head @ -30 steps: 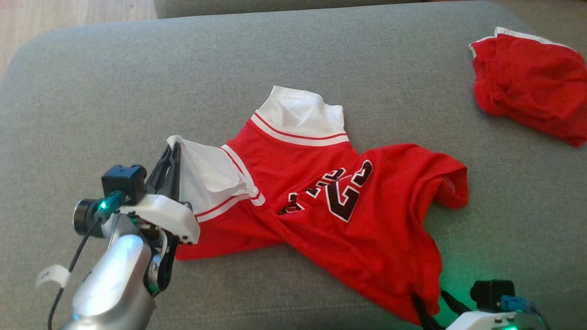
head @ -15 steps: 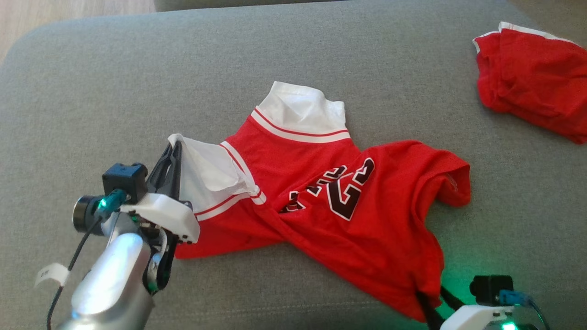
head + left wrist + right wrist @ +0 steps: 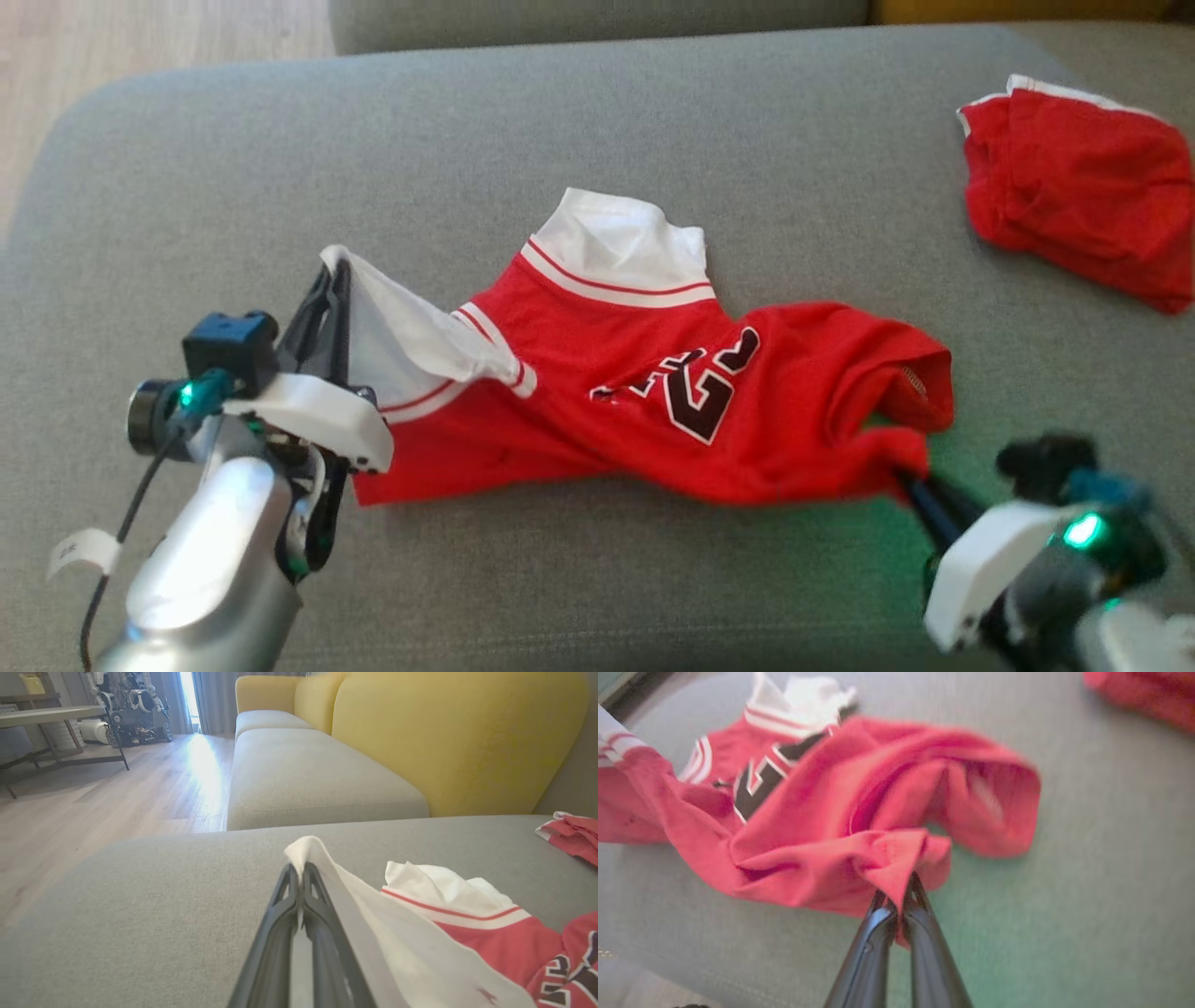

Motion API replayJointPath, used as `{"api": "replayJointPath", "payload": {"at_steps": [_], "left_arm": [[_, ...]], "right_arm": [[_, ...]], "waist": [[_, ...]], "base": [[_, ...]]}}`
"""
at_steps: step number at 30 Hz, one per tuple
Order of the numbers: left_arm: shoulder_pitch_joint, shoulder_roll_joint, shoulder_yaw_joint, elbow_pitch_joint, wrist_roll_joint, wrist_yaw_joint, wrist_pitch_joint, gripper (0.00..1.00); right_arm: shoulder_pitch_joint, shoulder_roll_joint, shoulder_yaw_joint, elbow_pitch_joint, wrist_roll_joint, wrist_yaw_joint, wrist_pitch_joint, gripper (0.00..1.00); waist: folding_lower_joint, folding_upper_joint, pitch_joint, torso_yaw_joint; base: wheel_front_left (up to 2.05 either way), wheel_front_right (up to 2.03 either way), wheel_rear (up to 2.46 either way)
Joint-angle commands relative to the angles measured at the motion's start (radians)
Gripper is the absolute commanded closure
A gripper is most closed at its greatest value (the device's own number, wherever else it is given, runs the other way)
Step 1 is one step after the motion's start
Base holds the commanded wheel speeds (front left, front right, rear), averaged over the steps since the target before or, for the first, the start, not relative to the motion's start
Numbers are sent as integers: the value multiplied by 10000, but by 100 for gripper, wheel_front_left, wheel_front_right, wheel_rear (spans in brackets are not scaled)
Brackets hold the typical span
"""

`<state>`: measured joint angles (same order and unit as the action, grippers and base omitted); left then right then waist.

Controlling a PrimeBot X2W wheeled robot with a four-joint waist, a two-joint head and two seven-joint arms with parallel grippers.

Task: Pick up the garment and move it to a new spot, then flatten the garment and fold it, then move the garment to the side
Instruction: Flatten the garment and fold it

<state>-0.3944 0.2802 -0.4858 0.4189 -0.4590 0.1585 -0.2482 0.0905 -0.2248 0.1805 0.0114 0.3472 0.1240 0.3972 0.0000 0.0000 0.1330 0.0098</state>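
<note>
A red jersey (image 3: 644, 411) with white sleeves and dark lettering lies crumpled on the grey cushion (image 3: 560, 121). My left gripper (image 3: 334, 271) is shut on the edge of its white sleeve (image 3: 327, 877), holding that edge lifted at the jersey's left end. In the left wrist view the left gripper (image 3: 300, 870) pinches the white cloth between both fingers. At the jersey's lower right corner my right gripper (image 3: 907, 478) is shut on the red hem. In the right wrist view, blurred, the right gripper (image 3: 906, 884) clamps a bunched fold of the jersey (image 3: 822, 826).
A second red garment (image 3: 1083, 187) with white trim lies bunched at the cushion's far right. Beyond the cushion stands a yellow sofa back (image 3: 444, 732) with another grey seat (image 3: 308, 774), and wooden floor (image 3: 103, 798) lies to the left.
My right gripper has shut on the red hem and swung up and to the right with it, pulling the jersey's lower part up. The left gripper has shifted slightly left and up with the white sleeve.
</note>
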Motion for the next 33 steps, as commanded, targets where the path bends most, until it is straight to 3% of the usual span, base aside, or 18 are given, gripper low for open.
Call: {"api": "replayJointPath", "payload": {"at_steps": [1,8,14,26,33], "left_arm": [[-441,402,569,-468,10,93,-108,100],[-495,520,819,-1189,135,181,-126,100],[-734,748,1039,-2216,373,195,-132,100],[-1290,1460,1624,-4590,823,503,-40,100],[-1110,2027,2057,-6109,884,853,485,100]], "right_arm": [[-549,-622,158,-871,322,67,202,100],[-1554,-1857,82,-1926,1374,67,938,100],[-2960,-2589,-70,-2112,2085,67,1008,100],[-5625,-3303,165,-1750,2627,67,1308,100],[-5673,-3635,-611,-2416,3427,67,2842,100]], "waist": [[0,0,-259,48],[0,0,-735,199],[0,0,-1184,333],[0,0,-1941,538],[0,0,-2176,645]], "base": [[0,0,0],[0,0,0],[0,0,0],[0,0,0],[0,0,0]]}}
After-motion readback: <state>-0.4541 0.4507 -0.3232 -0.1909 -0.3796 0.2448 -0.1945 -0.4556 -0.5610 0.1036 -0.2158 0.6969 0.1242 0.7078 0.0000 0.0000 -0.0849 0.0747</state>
